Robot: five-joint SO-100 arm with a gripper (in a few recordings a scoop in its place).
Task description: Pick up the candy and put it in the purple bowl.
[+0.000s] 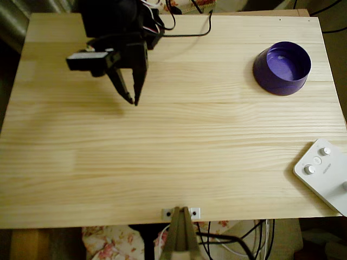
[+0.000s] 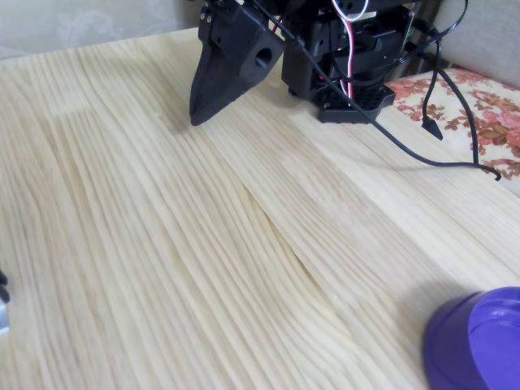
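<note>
The purple bowl [image 1: 282,69] stands upright at the table's far right in the overhead view, and its rim shows at the bottom right corner of the fixed view [image 2: 479,341]. A small pale spot lies inside it; I cannot tell whether this is glare or the candy. No candy is in view on the table. My black gripper [image 1: 133,101] hangs at the upper left, far from the bowl, with its fingertips together and nothing between them. In the fixed view its tip [image 2: 197,120] points down, close to the wood.
A white device with round knobs [image 1: 323,173] lies at the right front corner. Black cables [image 2: 439,122] trail from the arm's base [image 2: 349,81] across the back edge. A clamp [image 1: 181,216] sits at the front edge.
</note>
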